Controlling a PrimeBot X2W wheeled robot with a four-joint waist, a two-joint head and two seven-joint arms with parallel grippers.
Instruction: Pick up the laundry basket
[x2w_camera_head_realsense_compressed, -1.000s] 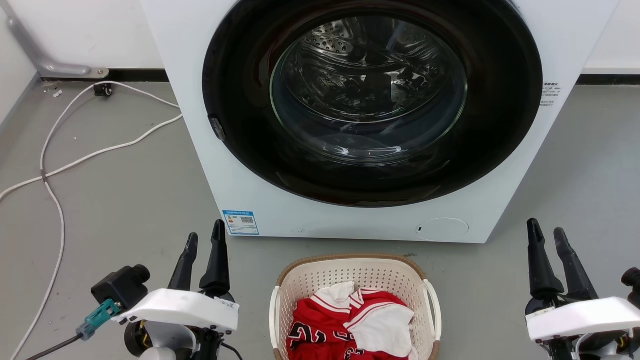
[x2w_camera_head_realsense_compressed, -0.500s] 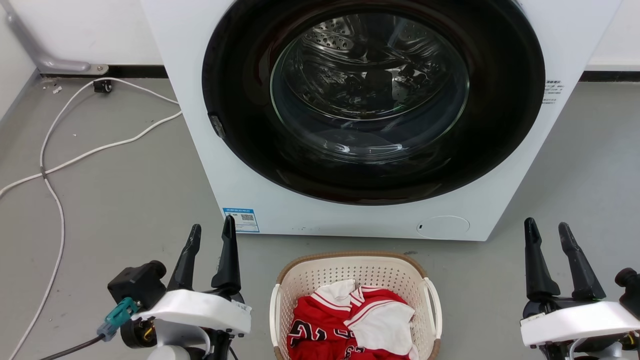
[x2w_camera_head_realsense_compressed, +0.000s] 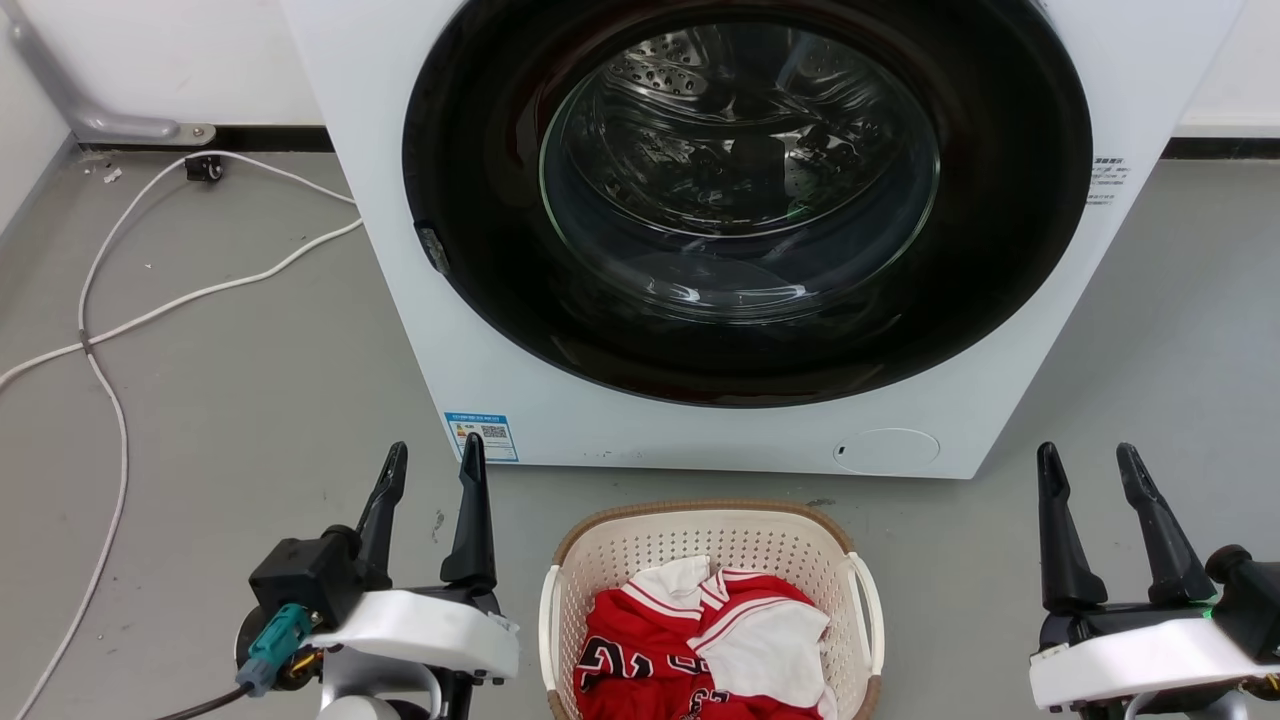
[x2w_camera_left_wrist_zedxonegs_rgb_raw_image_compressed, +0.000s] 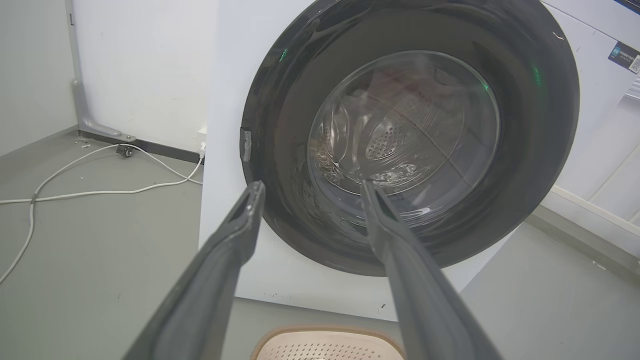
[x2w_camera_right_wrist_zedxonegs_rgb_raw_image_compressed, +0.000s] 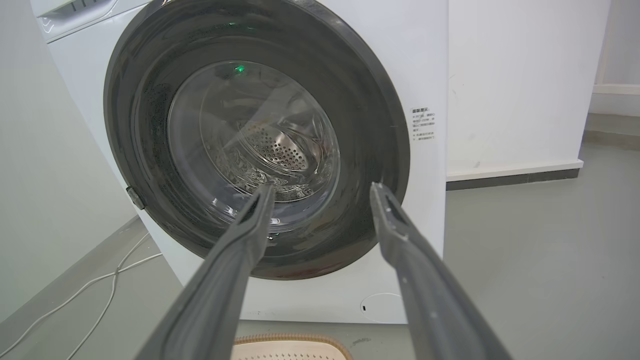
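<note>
We see the laundry basket (x2w_camera_head_realsense_compressed: 700, 545) on the grey floor (x2w_camera_head_realsense_compressed: 250, 400) at the bottom middle of our head view, its brown far rim just short of the washer's (x2w_camera_head_realsense_compressed: 640, 440) lower front edge, with a narrow strip of bare floor between them. It holds a red and white shirt (x2w_camera_head_realsense_compressed: 680, 640) (the basket's near end is cut off by the bottom of the view). Our left gripper (x2w_camera_head_realsense_compressed: 435, 450) hangs to the basket's left, its two fingers spread apart with nothing between them; it is near the basket's left handle (x2w_camera_head_realsense_compressed: 547, 620) but clear of it. Our right gripper (x2w_camera_head_realsense_compressed: 1087, 452) is likewise spread and empty, well apart from the right handle (x2w_camera_head_realsense_compressed: 868, 610), with a wide stretch of open floor between. In both wrist views the fingers point toward the washer's round dark door (x2w_camera_left_wrist_zedxonegs_rgb_raw_image_compressed: 525, 165), and the basket's rim shows at the bottom edge between them. A white cable (x2w_camera_head_realsense_compressed: 100, 330) trails over the floor on the left, well away from the basket.
</note>
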